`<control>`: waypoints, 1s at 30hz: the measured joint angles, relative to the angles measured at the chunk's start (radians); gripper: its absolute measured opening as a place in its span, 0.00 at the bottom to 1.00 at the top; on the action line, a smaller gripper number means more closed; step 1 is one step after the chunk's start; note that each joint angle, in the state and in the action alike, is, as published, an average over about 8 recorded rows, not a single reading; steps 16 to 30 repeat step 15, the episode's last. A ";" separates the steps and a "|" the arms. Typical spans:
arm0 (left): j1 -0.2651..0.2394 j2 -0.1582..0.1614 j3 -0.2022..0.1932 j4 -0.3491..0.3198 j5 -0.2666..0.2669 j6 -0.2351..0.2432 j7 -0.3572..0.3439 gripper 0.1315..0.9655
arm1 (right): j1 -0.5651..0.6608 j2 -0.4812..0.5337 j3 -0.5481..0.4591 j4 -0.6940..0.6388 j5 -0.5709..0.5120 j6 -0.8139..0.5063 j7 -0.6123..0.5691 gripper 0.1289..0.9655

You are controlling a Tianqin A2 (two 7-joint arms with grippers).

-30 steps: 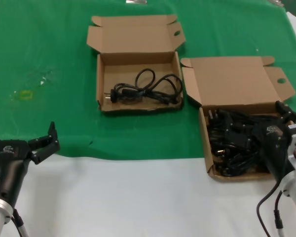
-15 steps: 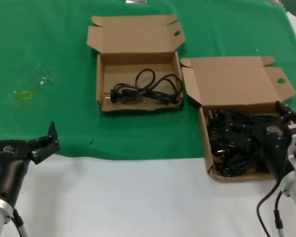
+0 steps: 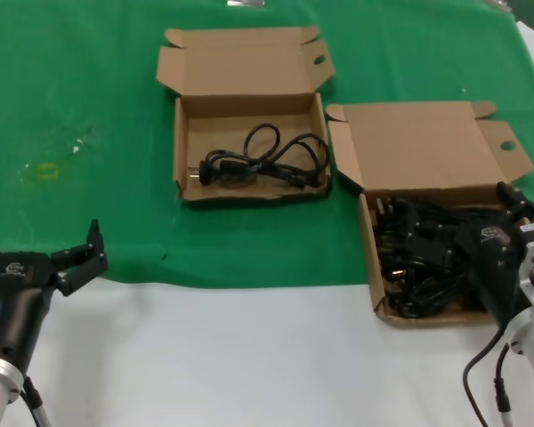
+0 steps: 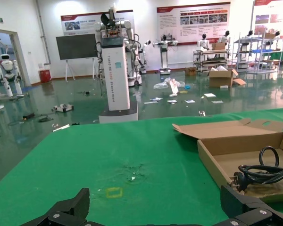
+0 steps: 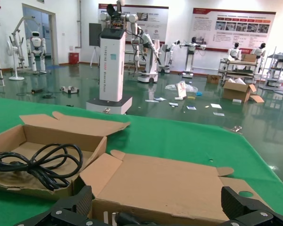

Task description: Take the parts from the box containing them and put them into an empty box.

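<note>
The box containing the parts stands at the right with its lid open, filled with several tangled black power cords. My right gripper hangs open just above that pile; its view shows the lid and a plug between the fingers. The other box, with a ragged front edge, stands farther back to the left and holds one coiled cord, also seen in the right wrist view. My left gripper is open and empty at the near left, away from both boxes.
A green cloth covers the far part of the table; bare white table lies in front. A small yellow mark is on the cloth at the left. The left wrist view shows the back box.
</note>
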 joint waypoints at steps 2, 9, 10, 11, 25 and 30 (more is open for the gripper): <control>0.000 0.000 0.000 0.000 0.000 0.000 0.000 1.00 | 0.000 0.000 0.000 0.000 0.000 0.000 0.000 1.00; 0.000 0.000 0.000 0.000 0.000 0.000 0.000 1.00 | 0.000 0.000 0.000 0.000 0.000 0.000 0.000 1.00; 0.000 0.000 0.000 0.000 0.000 0.000 0.000 1.00 | 0.000 0.000 0.000 0.000 0.000 0.000 0.000 1.00; 0.000 0.000 0.000 0.000 0.000 0.000 0.000 1.00 | 0.000 0.000 0.000 0.000 0.000 0.000 0.000 1.00; 0.000 0.000 0.000 0.000 0.000 0.000 0.000 1.00 | 0.000 0.000 0.000 0.000 0.000 0.000 0.000 1.00; 0.000 0.000 0.000 0.000 0.000 0.000 0.000 1.00 | 0.000 0.000 0.000 0.000 0.000 0.000 0.000 1.00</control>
